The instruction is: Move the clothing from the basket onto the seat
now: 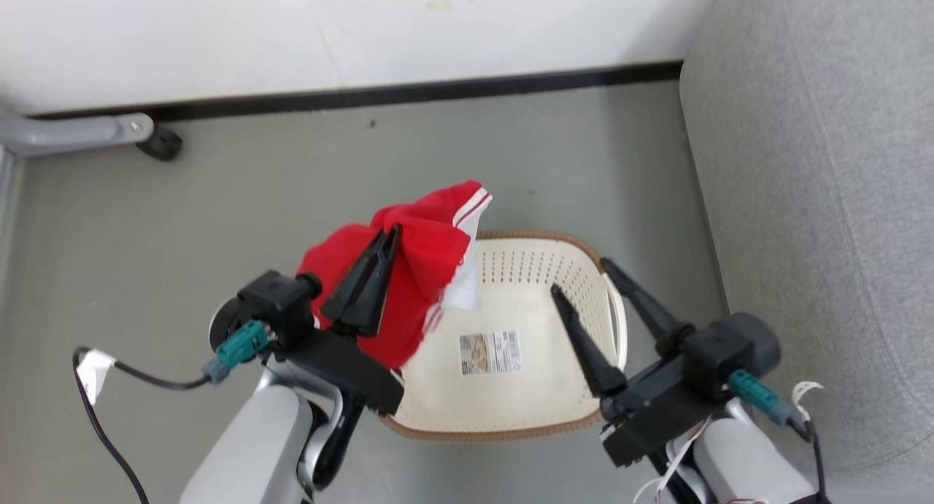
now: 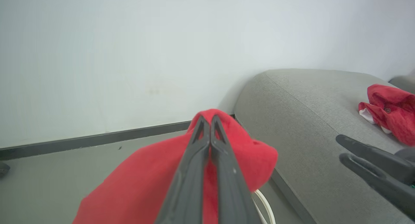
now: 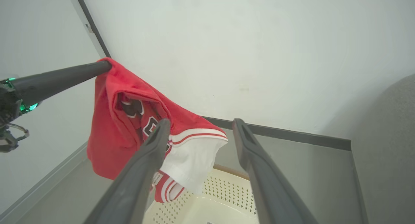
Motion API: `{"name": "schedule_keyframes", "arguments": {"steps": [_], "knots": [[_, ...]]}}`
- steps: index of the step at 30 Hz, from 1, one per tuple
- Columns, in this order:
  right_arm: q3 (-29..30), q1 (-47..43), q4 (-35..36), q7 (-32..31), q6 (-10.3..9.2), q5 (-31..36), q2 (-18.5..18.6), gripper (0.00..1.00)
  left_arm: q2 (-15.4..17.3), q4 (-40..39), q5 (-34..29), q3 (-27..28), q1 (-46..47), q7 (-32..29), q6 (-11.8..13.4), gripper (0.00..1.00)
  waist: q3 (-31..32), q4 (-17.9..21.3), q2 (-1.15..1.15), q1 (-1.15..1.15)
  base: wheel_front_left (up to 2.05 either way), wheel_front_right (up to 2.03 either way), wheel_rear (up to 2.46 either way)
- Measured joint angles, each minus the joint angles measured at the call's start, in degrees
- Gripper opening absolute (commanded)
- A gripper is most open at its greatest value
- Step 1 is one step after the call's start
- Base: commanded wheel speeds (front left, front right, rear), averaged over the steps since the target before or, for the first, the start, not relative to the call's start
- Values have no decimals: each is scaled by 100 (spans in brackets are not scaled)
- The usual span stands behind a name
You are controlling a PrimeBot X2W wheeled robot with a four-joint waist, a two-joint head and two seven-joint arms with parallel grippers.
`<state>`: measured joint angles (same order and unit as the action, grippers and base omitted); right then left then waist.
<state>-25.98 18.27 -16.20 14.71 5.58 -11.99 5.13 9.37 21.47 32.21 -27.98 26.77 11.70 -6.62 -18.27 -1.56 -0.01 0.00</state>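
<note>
Running down the right side of the head view, the grey seat (image 1: 817, 198) stands just beside the basket, on a grey floor (image 1: 365, 183) that meets a white wall (image 1: 292, 30) at a dark baseboard (image 1: 365, 95). In the left wrist view a second red garment (image 2: 392, 110) lies crumpled on the seat's far part.

The basket (image 1: 481, 435) sits on the floor between the two arms, its brown rim facing up and its cream perforated walls bare inside. A paper label (image 1: 490, 353) lies flat on its bottom.

The clothing (image 1: 419, 263) is off the basket's bottom, hanging in a bunch over the basket's left side. Its striped hem points toward the wall, and a white part droops inside the rim. In the right wrist view the red fabric drapes down from a single pinched fold, with the striped cuff lowest; whether that cuff touches the basket cannot be told.

The left end effector (image 1: 396, 230) has its fingers pressed together on that upper fold of the clothing, tips pointing toward the wall.

The right end effector (image 1: 580, 276) is spread wide and holds nothing. One finger is over the basket's inside and the other is over the white handle (image 1: 620, 322) on the right.
</note>
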Motion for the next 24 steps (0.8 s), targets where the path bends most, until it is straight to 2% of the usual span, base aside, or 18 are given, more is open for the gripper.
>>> {"name": "schedule_keyframes", "arguments": {"steps": [13, 24], "knots": [[-748, -370, -147, -1, 107, -87, -109, 100, -37, -726, -1, -240, -715, -230, 167, 0, 1135, -116, 0, 0, 0, 0, 0], [-1210, -367, -148, -1, 148, -276, -127, 100, -23, -1645, -24, -599, -980, -613, 214, 0, 1512, -271, 0, 0, 0, 0, 0]]}}
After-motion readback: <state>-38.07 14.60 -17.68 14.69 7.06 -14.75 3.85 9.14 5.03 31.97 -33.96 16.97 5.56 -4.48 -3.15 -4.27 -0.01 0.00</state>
